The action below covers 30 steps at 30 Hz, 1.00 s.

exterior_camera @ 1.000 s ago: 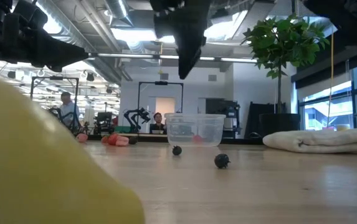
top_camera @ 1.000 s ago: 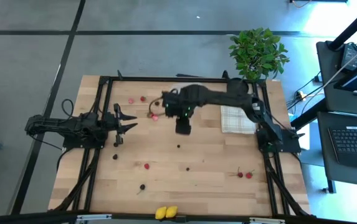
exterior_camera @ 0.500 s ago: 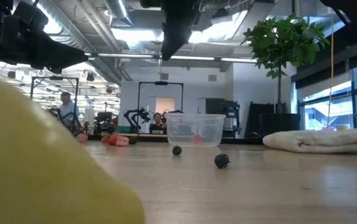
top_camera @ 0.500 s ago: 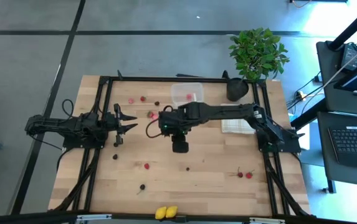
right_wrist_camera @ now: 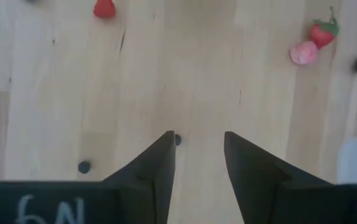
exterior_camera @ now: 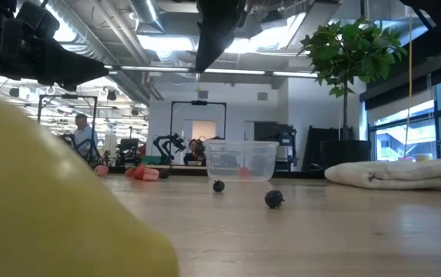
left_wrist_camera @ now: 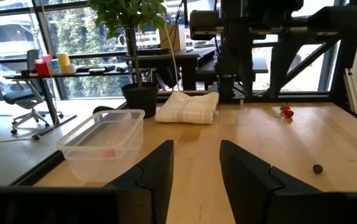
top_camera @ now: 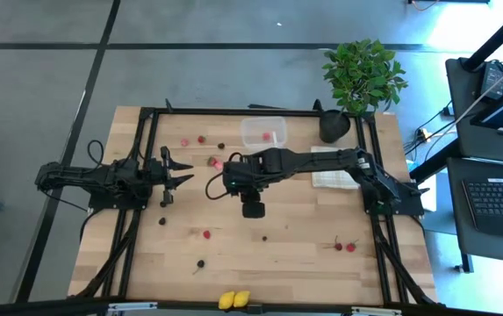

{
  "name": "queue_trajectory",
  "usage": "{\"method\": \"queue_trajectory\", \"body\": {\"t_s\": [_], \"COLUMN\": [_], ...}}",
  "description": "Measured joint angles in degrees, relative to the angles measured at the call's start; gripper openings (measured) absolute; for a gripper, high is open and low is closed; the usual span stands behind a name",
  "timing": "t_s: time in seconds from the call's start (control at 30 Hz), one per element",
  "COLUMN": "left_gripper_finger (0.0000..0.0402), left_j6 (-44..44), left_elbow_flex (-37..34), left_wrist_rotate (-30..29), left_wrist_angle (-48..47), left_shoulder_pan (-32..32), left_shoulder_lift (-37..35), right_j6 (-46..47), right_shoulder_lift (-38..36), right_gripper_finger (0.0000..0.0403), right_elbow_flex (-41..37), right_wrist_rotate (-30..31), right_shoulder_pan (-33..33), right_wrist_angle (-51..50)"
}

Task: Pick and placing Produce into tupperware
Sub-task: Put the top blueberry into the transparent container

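The right claw [right_wrist_camera: 195, 146] hangs empty over mid-bench, fingers parted a little, pointing straight down; a small dark berry [right_wrist_camera: 177, 139] lies just inside one fingertip, so the claw should centre over it, widen slightly and drop vertically before closing; the right arm stretches far across the bench [top_camera: 295, 250]; the tupperware [top_camera: 262, 133], one red piece inside, sits near the far edge; the left claw [top_camera: 179, 169] waits open at the left.

Bright daylight, blurred yellow foreground
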Motion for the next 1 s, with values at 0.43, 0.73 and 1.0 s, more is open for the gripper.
{"method": "queue_trajectory", "body": {"t_s": [0.43, 0.73, 1.0], "left_gripper_finger": [0.0124, 0.0124, 0.0124], "left_j6": [0.00, 0.02, 0.04], "left_elbow_flex": [0.00, 0.00, 0.00], "left_wrist_rotate": [-0.01, -0.01, -0.03], "left_wrist_angle": [0.00, 0.12, 0.22], "left_shoulder_pan": [-0.02, 0.00, 0.00], "left_shoulder_lift": [0.02, 0.02, 0.02], "right_j6": [1.19, 0.03, -2.51], "right_shoulder_lift": [-11.41, -30.20, -34.02], "right_gripper_finger": [0.0140, 0.0140, 0.0140], "right_elbow_flex": [-23.75, -58.15, -81.65], "right_wrist_rotate": [-0.15, -0.73, -1.96], "right_shoulder_pan": [-0.13, -0.13, -0.13], "right_wrist_angle": [17.96, 55.24, 90.00]}}
